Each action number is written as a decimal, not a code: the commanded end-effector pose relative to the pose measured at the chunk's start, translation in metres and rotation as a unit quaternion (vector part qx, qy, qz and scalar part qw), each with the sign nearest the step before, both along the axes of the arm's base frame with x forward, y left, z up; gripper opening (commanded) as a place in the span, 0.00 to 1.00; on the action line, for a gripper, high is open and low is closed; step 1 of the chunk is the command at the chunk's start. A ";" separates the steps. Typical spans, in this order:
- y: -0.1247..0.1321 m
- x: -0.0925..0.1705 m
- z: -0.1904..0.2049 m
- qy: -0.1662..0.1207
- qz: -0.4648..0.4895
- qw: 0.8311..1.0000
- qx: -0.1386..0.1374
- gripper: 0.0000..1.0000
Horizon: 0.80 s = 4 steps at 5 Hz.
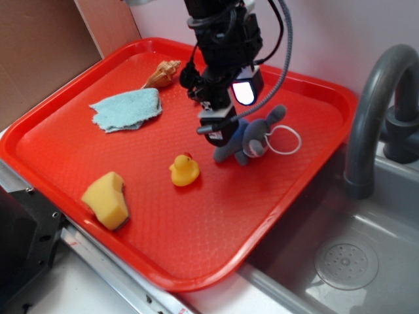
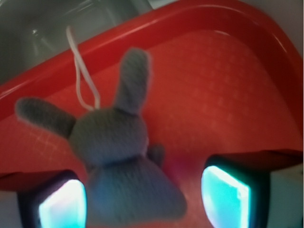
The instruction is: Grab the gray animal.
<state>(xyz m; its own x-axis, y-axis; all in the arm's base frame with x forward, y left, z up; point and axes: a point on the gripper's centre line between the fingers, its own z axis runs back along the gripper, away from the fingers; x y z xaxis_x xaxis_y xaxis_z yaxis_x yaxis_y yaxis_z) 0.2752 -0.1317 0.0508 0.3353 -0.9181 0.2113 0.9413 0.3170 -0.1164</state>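
One plush (image 2: 114,156) lies before me, ears toward the upper frame. Gripper (image 2: 142,199) open wide, straddling it, gripping nothing.

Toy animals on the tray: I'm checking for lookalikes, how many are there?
2: the gray animal beneath the gripper at tray right-centre, and a yellow duck nearer the front. Part of the tray is hidden behind the arm.

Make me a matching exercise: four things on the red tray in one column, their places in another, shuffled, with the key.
1. gray animal
2. yellow duck
3. blue cloth
4. yellow sponge

A. tray's near left corner
B. directly under the gripper
C. beside the seashell
D. mid-tray, between sponge and plush

Pairs: 1-B, 2-D, 3-C, 4-A
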 end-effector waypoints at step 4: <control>-0.018 -0.024 -0.017 0.010 0.032 0.995 0.092 0.00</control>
<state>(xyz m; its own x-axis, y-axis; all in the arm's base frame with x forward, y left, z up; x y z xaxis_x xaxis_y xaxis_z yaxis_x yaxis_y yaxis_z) 0.2575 -0.1367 0.0230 0.4018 -0.9157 0.0063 0.9118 0.3994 -0.0954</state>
